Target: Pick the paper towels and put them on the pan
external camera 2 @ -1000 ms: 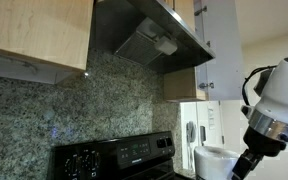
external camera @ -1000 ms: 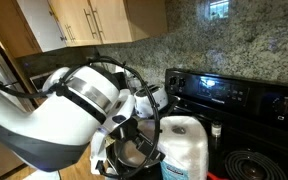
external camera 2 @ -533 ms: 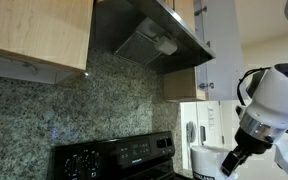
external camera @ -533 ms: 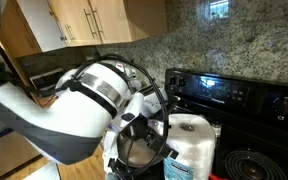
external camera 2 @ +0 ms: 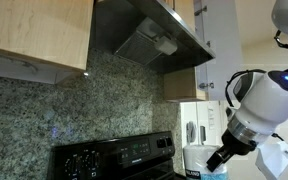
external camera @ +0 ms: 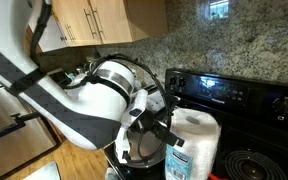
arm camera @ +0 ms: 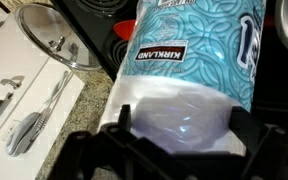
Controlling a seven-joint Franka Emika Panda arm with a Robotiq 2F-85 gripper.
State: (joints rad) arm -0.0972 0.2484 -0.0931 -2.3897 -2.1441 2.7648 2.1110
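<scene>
The paper towels [external camera: 192,148] are a big white wrapped roll with blue print, standing at the stove's front; the roll also shows in an exterior view [external camera 2: 198,160] and fills the wrist view [arm camera: 189,55]. My gripper [external camera: 162,128] has its fingers on either side of the roll's end [arm camera: 182,125] and is open. The pan [external camera: 134,150], round and grey, sits just beside the roll, partly hidden behind my gripper and arm. In the wrist view a glass lid [arm camera: 50,40] lies to the upper left, apart from the roll.
The black stove back panel [external camera: 234,92] runs behind the roll and a coil burner [external camera: 252,165] lies beside it. Metal utensils [arm camera: 32,122] hang on a white panel. A range hood [external camera 2: 149,40] and a white appliance [external camera 2: 196,122] stand near the arm.
The arm has swung in over the pan, and the roll at my gripper has shifted slightly away from the pan.
</scene>
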